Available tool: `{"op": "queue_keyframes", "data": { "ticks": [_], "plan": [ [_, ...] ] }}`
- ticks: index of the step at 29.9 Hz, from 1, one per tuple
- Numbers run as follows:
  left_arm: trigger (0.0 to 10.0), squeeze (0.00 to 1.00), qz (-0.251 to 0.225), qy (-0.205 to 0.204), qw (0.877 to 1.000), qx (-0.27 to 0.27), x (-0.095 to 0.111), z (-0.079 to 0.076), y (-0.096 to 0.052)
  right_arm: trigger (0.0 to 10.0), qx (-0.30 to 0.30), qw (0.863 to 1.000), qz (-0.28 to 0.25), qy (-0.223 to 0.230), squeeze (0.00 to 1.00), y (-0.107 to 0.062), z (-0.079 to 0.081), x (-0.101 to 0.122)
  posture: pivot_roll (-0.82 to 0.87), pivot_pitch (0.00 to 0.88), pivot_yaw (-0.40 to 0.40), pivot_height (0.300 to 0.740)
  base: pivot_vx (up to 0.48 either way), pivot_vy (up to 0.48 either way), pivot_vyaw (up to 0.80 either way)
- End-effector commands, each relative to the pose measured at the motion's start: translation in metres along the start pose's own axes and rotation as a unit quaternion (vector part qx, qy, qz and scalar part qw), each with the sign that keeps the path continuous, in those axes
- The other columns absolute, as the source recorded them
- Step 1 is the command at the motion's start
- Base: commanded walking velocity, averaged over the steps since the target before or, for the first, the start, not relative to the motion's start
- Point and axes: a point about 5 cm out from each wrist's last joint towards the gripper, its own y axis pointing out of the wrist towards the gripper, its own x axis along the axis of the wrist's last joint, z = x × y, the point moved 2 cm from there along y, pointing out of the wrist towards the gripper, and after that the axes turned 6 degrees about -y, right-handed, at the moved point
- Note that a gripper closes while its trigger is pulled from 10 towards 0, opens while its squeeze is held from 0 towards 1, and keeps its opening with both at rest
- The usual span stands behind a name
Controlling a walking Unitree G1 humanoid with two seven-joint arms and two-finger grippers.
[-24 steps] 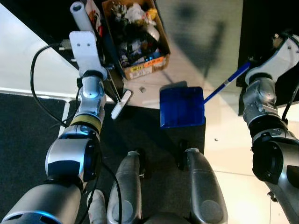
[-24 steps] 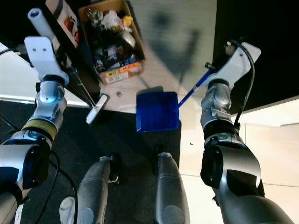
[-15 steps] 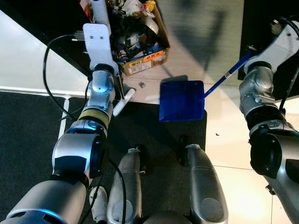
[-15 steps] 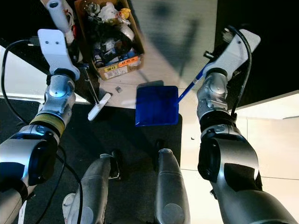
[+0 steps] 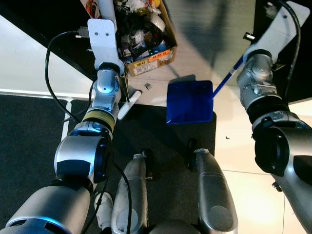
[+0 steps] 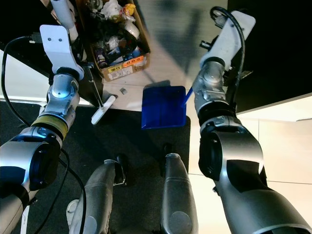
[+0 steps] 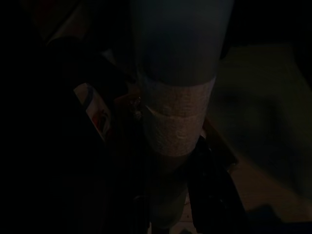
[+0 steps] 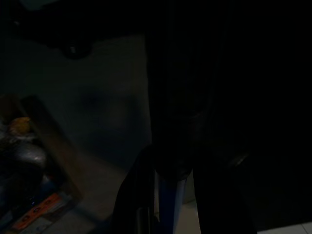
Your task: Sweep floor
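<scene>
One cardboard box point(image 5: 146, 39) crammed with clutter sits on the pale floor point(image 5: 214, 39) just beyond the dark mat point(image 5: 34, 146), close to the broom's working end. One small grey scrap point(image 5: 147, 86) lies on the floor between the box and the blue dustpan point(image 5: 189, 102). The single dustpan rests across the mat's far edge, its blue handle point(image 5: 228, 78) rising toward the right arm point(image 5: 261, 87). One white broom head point(image 5: 127, 104) touches down at the mat's far edge, beside the left arm point(image 5: 105, 92). Both arms reach forward and up. The left wrist view, very dark, shows the pale broom handle point(image 7: 178, 112) between the fingers, clenched on it. The right wrist view shows the dustpan's handle between the right fingers, grasped
</scene>
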Motion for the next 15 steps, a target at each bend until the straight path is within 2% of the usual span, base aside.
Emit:
{"op": "queue_keyframes", "data": {
  "ticks": [1, 4, 8, 11, 15],
  "plan": [
    [10.0, 0.0, 0.056, 0.01, 0.998, 0.012, -0.027, 0.012, -0.014, 10.0, -0.001, 1.0, 0.02, -0.019, 0.0, -0.003, 0.001, -0.012, -0.09, 0.584, 0.029, 0.74, 0.0, 0.0, 0.0],
    [10.0, 0.0, 0.055, 0.005, 0.998, 0.007, -0.026, 0.011, -0.013, 10.0, -0.005, 1.0, 0.011, -0.014, 0.0, -0.001, 0.008, 0.001, -0.09, 0.59, 0.03, 0.74, 0.0, 0.0, 0.0],
    [10.0, 0.0, 0.055, -0.001, 0.998, 0.001, -0.026, 0.007, -0.012, 10.0, -0.001, 1.0, 0.011, -0.007, 0.0, -0.002, 0.013, 0.004, -0.1, 0.588, 0.029, 0.74, 0.0, 0.0, 0.0],
    [10.0, 0.0, 0.054, -0.004, 0.999, -0.002, -0.026, 0.004, -0.012, 10.0, -0.006, 1.0, 0.012, -0.009, 0.0, -0.003, 0.013, 0.001, -0.1, 0.587, 0.028, 0.74, 0.0, 0.0, 0.0],
    [10.0, 0.0, 0.052, -0.006, 0.999, 0.0, -0.025, 0.003, -0.011, 10.0, -0.033, 0.999, 0.014, 0.008, 0.0, -0.003, 0.006, -0.001, -0.09, 0.588, 0.027, 0.74, 0.0, 0.0, 0.0]
  ]
}}
